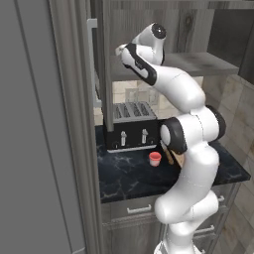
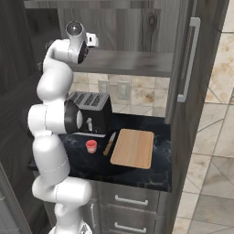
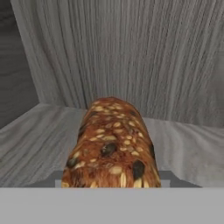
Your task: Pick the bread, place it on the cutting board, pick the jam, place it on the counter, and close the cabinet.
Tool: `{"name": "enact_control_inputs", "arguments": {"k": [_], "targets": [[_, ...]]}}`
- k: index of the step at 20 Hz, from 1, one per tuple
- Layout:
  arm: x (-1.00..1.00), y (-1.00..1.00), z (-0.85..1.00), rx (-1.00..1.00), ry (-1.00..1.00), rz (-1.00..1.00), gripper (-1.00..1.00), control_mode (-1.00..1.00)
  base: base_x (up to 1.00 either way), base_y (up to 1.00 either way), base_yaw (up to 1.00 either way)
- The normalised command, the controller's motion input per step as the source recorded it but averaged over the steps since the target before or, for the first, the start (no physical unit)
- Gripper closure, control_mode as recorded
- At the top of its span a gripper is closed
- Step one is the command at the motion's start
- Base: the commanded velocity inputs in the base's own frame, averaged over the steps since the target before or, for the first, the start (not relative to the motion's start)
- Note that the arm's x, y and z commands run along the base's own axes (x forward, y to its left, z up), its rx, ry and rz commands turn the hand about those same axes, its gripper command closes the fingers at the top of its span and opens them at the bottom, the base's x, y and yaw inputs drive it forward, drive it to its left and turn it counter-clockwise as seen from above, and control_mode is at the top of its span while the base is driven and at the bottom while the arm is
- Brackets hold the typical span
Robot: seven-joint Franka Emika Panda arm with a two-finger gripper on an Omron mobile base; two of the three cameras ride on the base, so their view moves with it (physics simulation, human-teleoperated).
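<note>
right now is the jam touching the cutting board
Apart. The right base view shows the jam standing on the counter left of the cutting board, with a knife and bare counter between them.

Arm (image 1: 188,99) raised, elbow bent, wrist level; gripper (image 3: 112,181) clamped on bread (image 3: 111,144).
</note>
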Motion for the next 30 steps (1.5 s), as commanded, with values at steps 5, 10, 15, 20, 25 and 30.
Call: {"name": "enact_control_inputs", "arguments": {"k": [5, 10, 15, 20, 25, 30], "targets": [[-0.48, -0.28, 0.00, 0.00, 0.00, 0.00, 1.00, -1.00, 0.00, 0.00, 0.00], [-0.56, -0.28, 0.00, 0.00, 0.00, -0.01, 1.00, -1.00, 0.00, 0.00, 0.00], [-0.53, -0.28, 0.00, 0.00, 0.00, -0.01, 1.00, -1.00, 0.00, 0.00, 0.00], [-0.57, -0.28, 0.00, 0.00, 0.00, -0.01, 1.00, -1.00, 0.00, 0.00, 0.00], [-0.54, -0.27, 0.00, 0.00, 0.00, -0.01, 1.00, -1.00, 0.00, 0.00, 0.00], [-0.53, -0.27, 0.00, 0.00, 0.00, -0.02, 1.00, -1.00, 0.00, 0.00, 0.00]]}}
